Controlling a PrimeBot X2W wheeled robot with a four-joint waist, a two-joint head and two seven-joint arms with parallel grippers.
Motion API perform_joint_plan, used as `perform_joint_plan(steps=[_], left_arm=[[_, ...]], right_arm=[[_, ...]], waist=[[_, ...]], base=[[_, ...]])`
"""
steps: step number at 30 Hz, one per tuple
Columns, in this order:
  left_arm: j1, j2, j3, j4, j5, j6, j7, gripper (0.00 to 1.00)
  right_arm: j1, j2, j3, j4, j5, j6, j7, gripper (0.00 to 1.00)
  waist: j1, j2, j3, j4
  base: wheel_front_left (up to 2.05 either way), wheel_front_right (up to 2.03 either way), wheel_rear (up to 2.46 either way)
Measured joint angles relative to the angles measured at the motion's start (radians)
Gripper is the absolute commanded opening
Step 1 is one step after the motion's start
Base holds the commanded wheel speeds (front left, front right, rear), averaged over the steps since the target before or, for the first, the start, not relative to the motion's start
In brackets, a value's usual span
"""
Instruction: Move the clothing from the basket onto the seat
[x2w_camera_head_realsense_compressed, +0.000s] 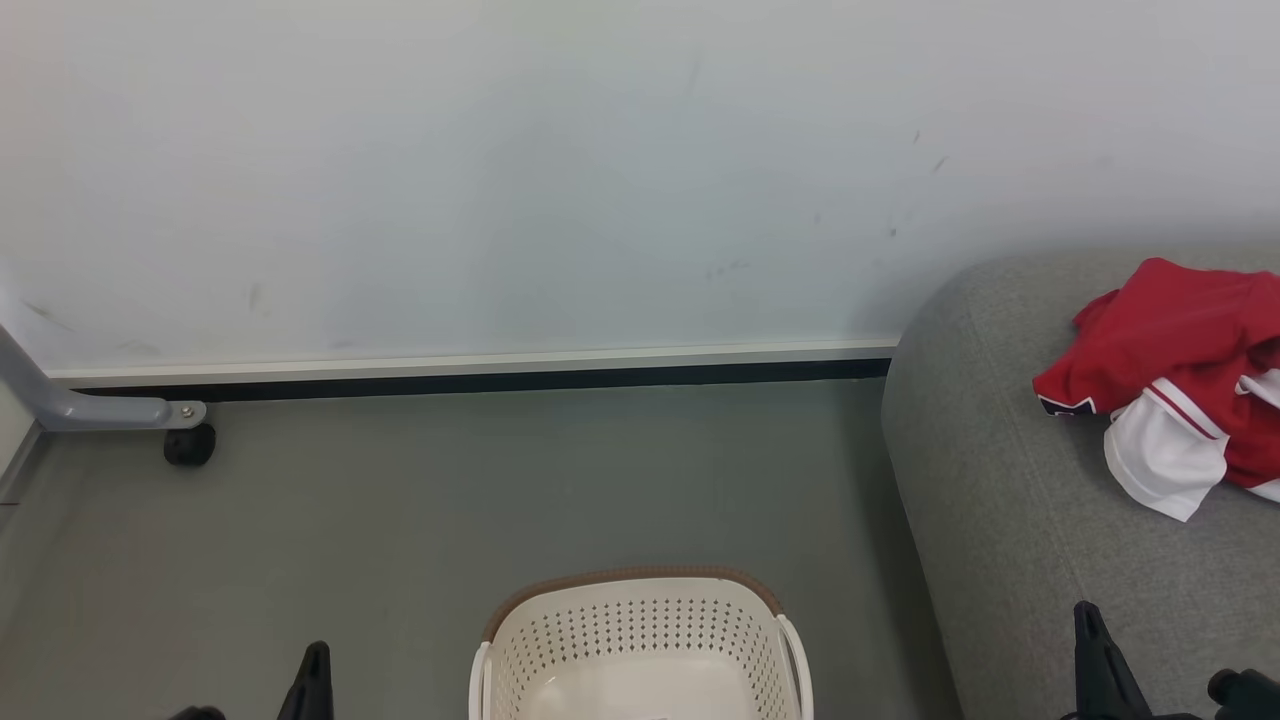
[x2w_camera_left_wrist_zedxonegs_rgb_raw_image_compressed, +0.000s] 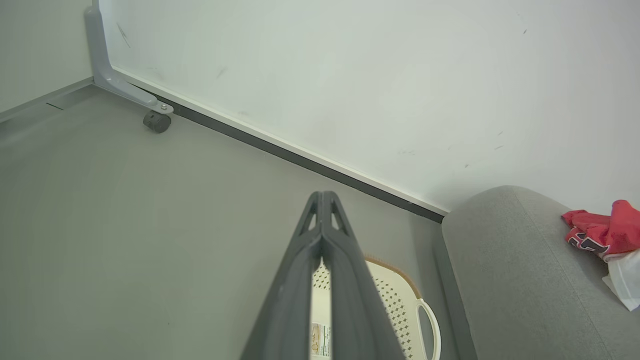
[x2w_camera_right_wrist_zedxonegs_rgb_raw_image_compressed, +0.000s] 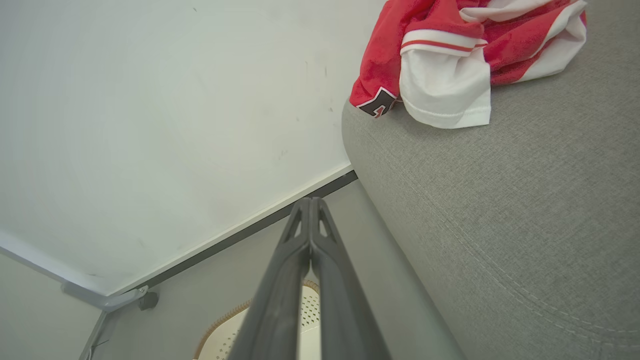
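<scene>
the red jerseys (x2w_camera_head_realsense_compressed: 1180, 330) lie in a crumpled heap on the grey woven sofa (x2w_camera_head_realsense_compressed: 1000, 480), near its rounded end and off at the right edge of the head view. a white panel with red stripes (x2w_camera_head_realsense_compressed: 1165, 455) spills out of the front of the heap onto the cushion. black and white numerals (x2w_camera_right_wrist_zedxonegs_rgb_raw_image_compressed: 376, 104) show at the heap's left edge, partly folded under so the number cannot be read.

the cream perforated laundry basket (x2w_camera_head_realsense_compressed: 630, 578) stands on the grey floor (x2w_camera_head_realsense_compressed: 400, 520) just beside the sofa's end, apart from the jerseys. its brown woven-look rim faces the wall, with a handle on each side. the part of its inside that shows is bare pale plastic with a small sticker (x2w_camera_left_wrist_zedxonegs_rgb_raw_image_compressed: 320, 340) on the bottom.

the left hand (x2w_camera_left_wrist_zedxonegs_rgb_raw_image_compressed: 322, 196) is closed, its two dark fingers pressed together tip to tip with nothing between them. it hangs over the floor to the left of the basket. the right hand (x2w_camera_right_wrist_zedxonegs_rgb_raw_image_compressed: 310, 201) is closed and empty in the same way, hanging over the gap where the basket meets the sofa.

behind runs a white wall (x2w_camera_head_realsense_compressed: 500, 180) with a dark skirting strip (x2w_camera_head_realsense_compressed: 480, 381). at far left a grey metal leg (x2w_camera_head_realsense_compressed: 90, 410) ends in a black caster wheel (x2w_camera_head_realsense_compressed: 189, 445).
</scene>
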Motion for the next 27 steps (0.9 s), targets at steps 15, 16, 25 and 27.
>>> perform_joint_plan(steps=[15,16,25,27], left_arm=[[-0.038,-0.024,0.048,0.016,-0.194,-0.036,0.054,0.0],[-0.04,-0.025,0.051,0.018,-0.202,-0.04,0.059,0.0],[-0.06,-0.037,0.08,0.031,-0.323,-0.062,0.091,0.0],[-0.066,-0.041,0.084,0.034,-0.351,-0.063,0.096,0.0]], right_arm=[[-0.04,0.019,-0.049,0.03,0.202,0.036,0.054,0.0],[-0.041,0.02,-0.053,0.032,0.219,0.037,0.058,0.0],[-0.062,0.032,-0.082,0.05,0.341,0.062,0.089,0.0],[-0.064,0.035,-0.088,0.055,0.368,0.065,0.098,0.0]], waist=[[0.0,0.0,0.008,-0.008],[0.0,0.0,0.008,-0.008],[0.0,0.0,0.013,-0.013],[0.0,0.0,0.014,-0.014]], base=[[0.0,0.0,0.0],[0.0,0.0,0.0],[0.0,0.0,0.0],[0.0,0.0,0.0]])
